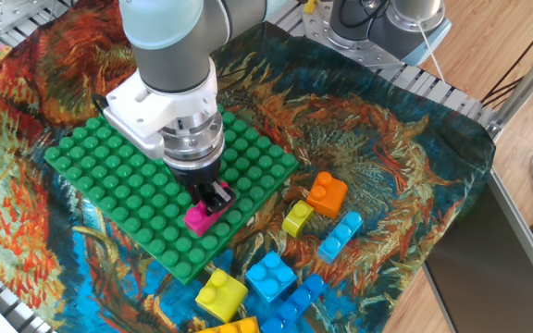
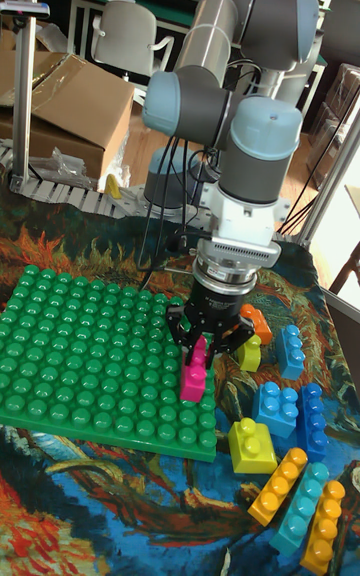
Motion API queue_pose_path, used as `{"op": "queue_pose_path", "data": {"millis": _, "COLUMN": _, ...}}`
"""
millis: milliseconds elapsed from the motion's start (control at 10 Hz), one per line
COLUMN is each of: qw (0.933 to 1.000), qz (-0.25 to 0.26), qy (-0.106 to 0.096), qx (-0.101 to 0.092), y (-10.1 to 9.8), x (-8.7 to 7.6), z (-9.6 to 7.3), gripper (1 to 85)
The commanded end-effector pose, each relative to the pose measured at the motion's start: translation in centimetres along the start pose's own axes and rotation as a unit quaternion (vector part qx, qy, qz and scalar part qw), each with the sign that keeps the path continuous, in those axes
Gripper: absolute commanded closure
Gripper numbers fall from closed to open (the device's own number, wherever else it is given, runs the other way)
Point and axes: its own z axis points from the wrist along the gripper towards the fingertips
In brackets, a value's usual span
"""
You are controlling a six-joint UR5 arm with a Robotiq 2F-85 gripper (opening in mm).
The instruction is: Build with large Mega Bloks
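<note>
The green baseplate (image 1: pixel 128 185) is bare of bricks over most of its studs, so its far and left sides offer open passage from above. Its near right corner is occupied by the end effector (image 1: pixel 213 197), closed on the magenta brick (image 1: pixel 200 217). Loose bricks crowd the worktop cloth (image 1: pixel 387 157) just off that corner: orange brick (image 1: pixel 327 193), small yellow brick (image 1: pixel 296 218), light blue brick (image 1: pixel 340 235), blue brick (image 1: pixel 271 275) (close-set, narrow gaps). Beyond the orange brick the cloth lies open.
</note>
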Motion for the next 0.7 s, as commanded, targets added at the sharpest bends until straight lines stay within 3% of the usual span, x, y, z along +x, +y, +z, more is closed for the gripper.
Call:
{"op": "queue_pose_path", "data": {"millis": 0, "qw": 0.9998, "qz": 0.009, "qy": 0.000, "qx": -0.015, "y": 0.46, "x": -0.05, "z": 0.11, "gripper": 84.3}}
{"op": "queue_pose_path", "data": {"millis": 600, "qw": 0.9999, "qz": 0.002, "qy": -0.002, "qx": -0.012, "y": -0.30, "x": 0.23, "z": 0.51, "gripper": 84.3}}
